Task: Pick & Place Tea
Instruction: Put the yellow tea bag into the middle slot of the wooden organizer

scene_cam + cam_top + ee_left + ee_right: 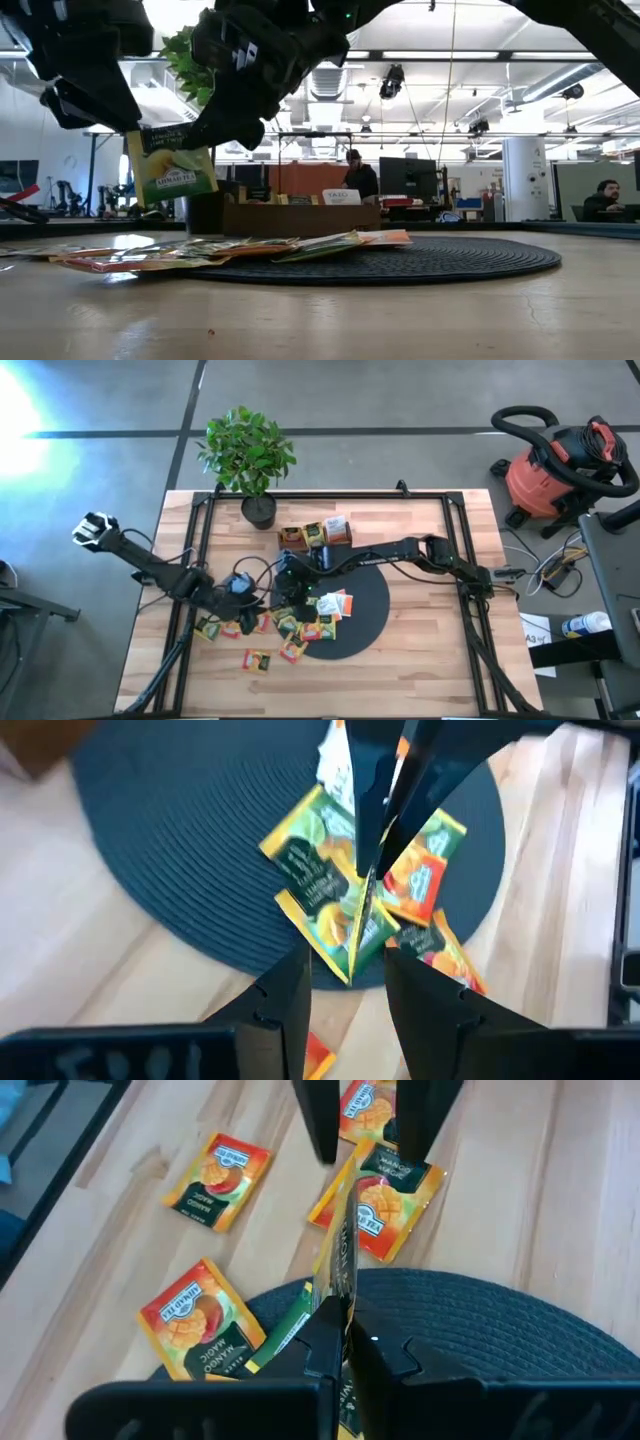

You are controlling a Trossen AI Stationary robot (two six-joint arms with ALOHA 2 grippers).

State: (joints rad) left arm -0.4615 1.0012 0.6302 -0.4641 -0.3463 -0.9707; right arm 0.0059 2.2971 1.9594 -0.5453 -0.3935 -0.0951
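Observation:
A green-and-yellow tea sachet (172,168) hangs in the air over the near-left rim of the black disc (368,600). My right gripper (348,1318) is shut on it. The wrist views show the sachet edge-on (356,925). My left gripper (348,982) is open, its fingers at the sachet's upper left corner without touching it. Several more green, yellow and orange sachets (298,624) lie flat on the disc's left rim and on the wood beside it. Others stand in the wooden tray (315,533). My right gripper pinches the sachet between its two fingers at the upper edge (160,136), coming from above. The sachet is lifted clear of the table. It hangs below the fingers with its flat faces upright (346,1245).
A potted plant (250,455) stands at the far edge, just left of the tray. Loose sachets (257,660) lie on the wood toward the near edge. Black rails (203,520) frame the tabletop. Bare wood lies to the right of the disc. People sit in the room beyond the table.

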